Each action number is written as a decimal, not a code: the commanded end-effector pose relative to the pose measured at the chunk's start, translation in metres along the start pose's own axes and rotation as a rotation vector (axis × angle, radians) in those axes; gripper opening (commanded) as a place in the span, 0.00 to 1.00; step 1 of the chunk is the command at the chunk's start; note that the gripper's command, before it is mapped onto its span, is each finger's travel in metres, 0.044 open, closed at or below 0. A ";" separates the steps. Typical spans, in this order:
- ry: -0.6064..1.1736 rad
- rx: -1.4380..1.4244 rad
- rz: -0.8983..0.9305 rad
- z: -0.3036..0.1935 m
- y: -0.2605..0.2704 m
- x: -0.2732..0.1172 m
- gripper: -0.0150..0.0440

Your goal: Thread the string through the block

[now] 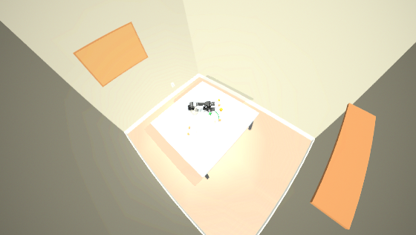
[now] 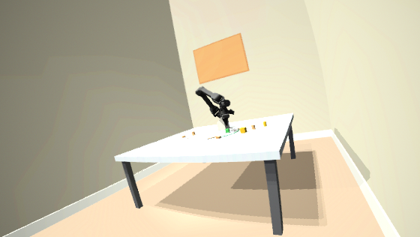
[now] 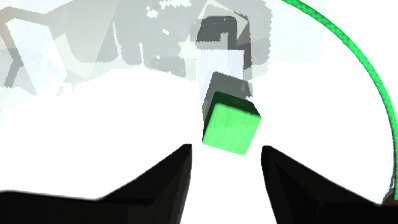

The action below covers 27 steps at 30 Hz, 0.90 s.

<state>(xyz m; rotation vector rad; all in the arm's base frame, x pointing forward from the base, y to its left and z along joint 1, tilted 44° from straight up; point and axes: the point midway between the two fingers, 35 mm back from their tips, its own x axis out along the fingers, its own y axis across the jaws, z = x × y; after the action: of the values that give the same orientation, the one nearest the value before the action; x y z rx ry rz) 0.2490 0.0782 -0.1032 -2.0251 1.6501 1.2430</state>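
My gripper [image 3: 227,147] [image 2: 226,127] is open, with its fingers part-way apart and nothing held between them. It is low over the table [image 1: 197,149] [image 2: 161,150]. A green cube [image 3: 231,129] [image 2: 227,130] [image 1: 210,114] is just ahead of the fingertips, in line with the gap. The green string [image 3: 363,56] [image 1: 218,114] curves around the right side of the wrist view. A brown piece [image 3: 391,200] shows at the string's lower end; I cannot tell whether it is the button. A yellow block [image 2: 243,130] [image 1: 221,109] stands near the gripper; its hole is not clear. I cannot make out the stick.
A small orange-brown object [image 2: 217,137] [image 1: 219,120] lies near the string. Another brown piece [image 2: 253,127] and a yellow one [image 2: 265,124] stand farther right in the exterior view. Two small pieces [image 1: 189,127] [image 1: 188,134] lie apart from these.
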 end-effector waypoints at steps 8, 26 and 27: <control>0.000 0.000 0.000 0.000 0.000 0.000 0.35; 0.000 0.000 0.000 0.000 0.000 0.000 0.25; 0.000 0.000 0.000 0.000 0.000 0.000 0.25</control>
<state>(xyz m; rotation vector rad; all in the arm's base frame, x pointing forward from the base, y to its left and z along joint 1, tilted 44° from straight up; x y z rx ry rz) 0.2490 0.0781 -0.1032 -2.0251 1.6501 1.2430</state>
